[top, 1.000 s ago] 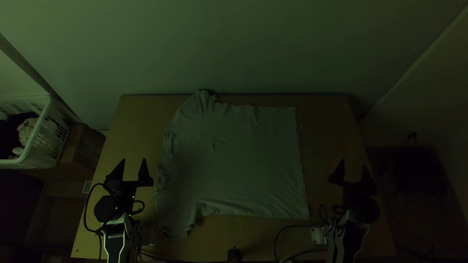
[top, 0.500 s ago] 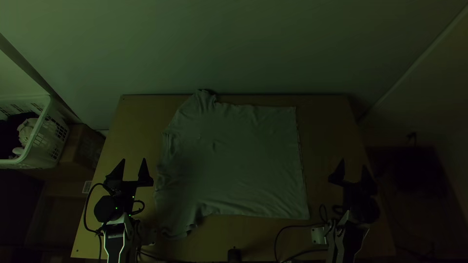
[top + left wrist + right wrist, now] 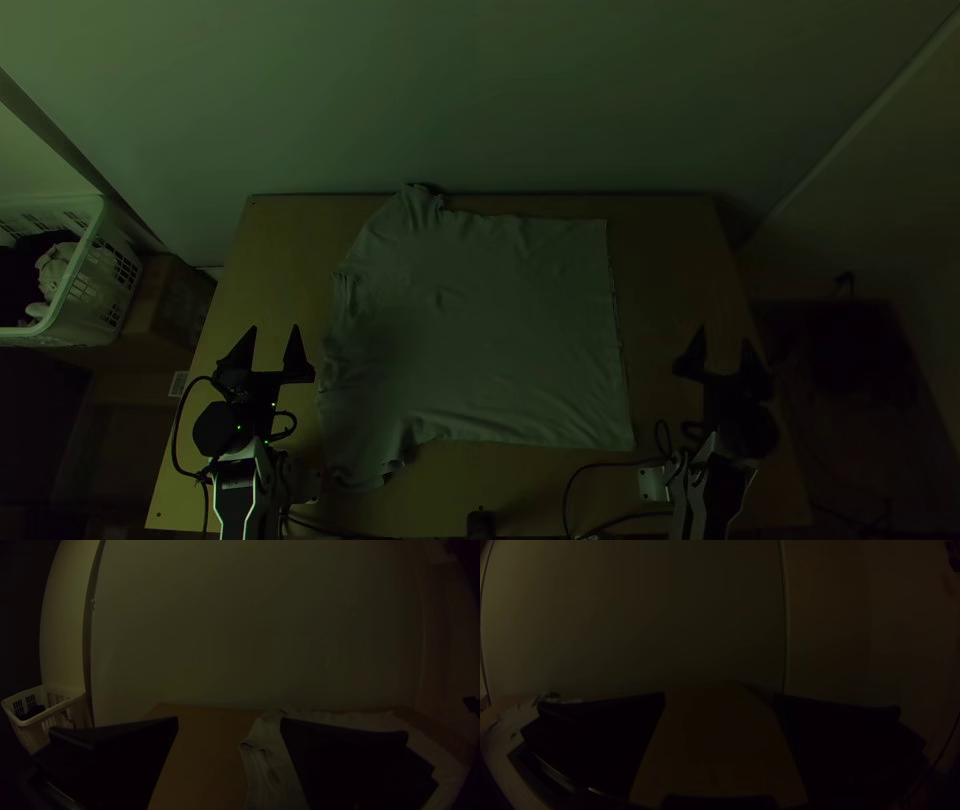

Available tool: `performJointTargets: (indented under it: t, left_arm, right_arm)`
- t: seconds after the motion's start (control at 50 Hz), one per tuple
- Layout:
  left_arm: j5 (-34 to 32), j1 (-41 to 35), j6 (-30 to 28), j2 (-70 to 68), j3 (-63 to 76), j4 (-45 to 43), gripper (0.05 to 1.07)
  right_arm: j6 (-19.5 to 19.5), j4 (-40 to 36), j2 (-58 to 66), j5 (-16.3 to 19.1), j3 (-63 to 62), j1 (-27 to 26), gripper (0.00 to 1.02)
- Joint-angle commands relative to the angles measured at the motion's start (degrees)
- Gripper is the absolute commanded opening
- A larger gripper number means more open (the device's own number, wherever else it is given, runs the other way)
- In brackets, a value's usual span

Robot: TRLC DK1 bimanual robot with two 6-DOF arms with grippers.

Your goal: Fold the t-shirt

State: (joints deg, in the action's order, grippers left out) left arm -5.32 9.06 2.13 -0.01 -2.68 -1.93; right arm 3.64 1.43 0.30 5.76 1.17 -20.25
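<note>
A pale t-shirt (image 3: pixel 490 330) lies spread over the middle of the table, its straight hem toward the right and its sleeve and collar side, wrinkled, toward the left. Left of the shirt, my left gripper (image 3: pixel 272 340) stands open, nothing between its fingers. My right gripper (image 3: pixel 724 350) is open too, to the right of the hem and apart from it. In the left wrist view the left gripper (image 3: pixel 229 725) has its fingers wide apart, with part of the shirt (image 3: pixel 270 765) beyond them. The right wrist view shows the right gripper (image 3: pixel 719 697) spread over bare wood.
A white laundry basket (image 3: pixel 75 290) with cloth in it stands off the table's left side, beside a brown box (image 3: pixel 172 305). Black cables loop near both arms' bases, and a small dark object (image 3: pixel 481 524) sits at the table's near edge. A wall rises behind the table.
</note>
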Motion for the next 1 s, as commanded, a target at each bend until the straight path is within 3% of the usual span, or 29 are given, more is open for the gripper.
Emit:
performJointTargets:
  t: [0.0,0.18,0.4,0.7,0.98]
  left_arm:
    - [-0.04,0.08,1.03,-0.08,2.59,1.32,1.03]
    - [4.71,-0.45,0.95,-0.08,2.50,2.37,1.03]
    - [4.79,0.26,-0.11,-0.16,1.89,0.26,1.03]
    - [4.79,0.78,-0.20,1.33,-5.67,-0.70,1.03]
    - [4.71,0.26,-0.20,17.06,-18.42,-6.42,1.03]
  right_arm:
    - [0.76,-0.82,-0.47,-0.31,-0.82,0.65,0.98]
    - [0.93,-0.73,-0.56,-1.10,-0.82,0.56,0.98]
    - [0.40,1.12,-0.56,-1.10,0.76,0.91,0.98]
    - [0.49,3.05,0.67,-1.01,7.09,5.22,0.98]
    - [0.23,9.64,13.50,-1.01,16.85,8.03,0.98]
